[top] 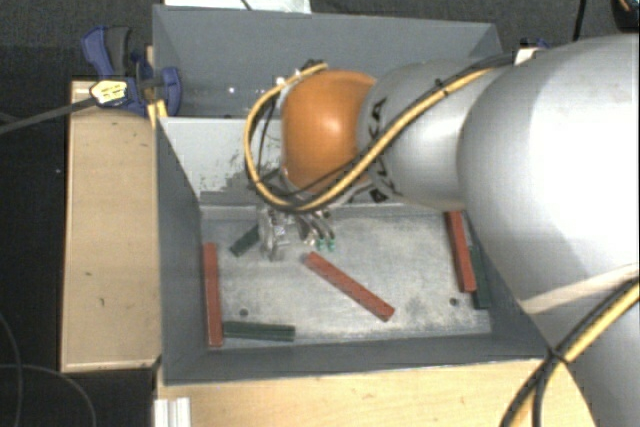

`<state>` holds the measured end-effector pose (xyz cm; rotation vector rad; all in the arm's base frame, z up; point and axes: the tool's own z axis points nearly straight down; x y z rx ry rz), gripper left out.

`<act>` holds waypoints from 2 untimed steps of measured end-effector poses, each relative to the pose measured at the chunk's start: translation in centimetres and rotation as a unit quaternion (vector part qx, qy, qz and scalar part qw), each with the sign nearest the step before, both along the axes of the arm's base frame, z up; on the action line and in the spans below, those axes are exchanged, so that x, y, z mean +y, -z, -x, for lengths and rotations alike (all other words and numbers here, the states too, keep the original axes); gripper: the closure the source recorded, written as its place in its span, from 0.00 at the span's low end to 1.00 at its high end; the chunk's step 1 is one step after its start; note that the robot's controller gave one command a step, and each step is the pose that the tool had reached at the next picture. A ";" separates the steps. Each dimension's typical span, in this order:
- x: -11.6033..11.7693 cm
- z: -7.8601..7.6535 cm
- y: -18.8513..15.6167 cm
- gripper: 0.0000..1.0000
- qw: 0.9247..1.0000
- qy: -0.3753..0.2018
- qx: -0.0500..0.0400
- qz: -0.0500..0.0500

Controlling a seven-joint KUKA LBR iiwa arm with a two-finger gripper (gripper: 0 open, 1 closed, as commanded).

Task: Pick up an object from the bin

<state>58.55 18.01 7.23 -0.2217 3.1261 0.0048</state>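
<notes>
Grey bin (pixel 330 45), pincer (pixel 292 241) low between dark green block (pixel 243 242) and red bar (pixel 348 285), its spread impossible to tell.

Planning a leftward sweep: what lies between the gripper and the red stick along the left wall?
In the camera view, a short dark green piece lies tilted between the gripper and the left red stick.
</notes>
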 end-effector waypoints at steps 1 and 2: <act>0.0 0.1 0.1 0.00 1.000 0.000 0.002 0.000; 0.0 0.0 0.0 1.00 1.000 0.002 0.000 0.000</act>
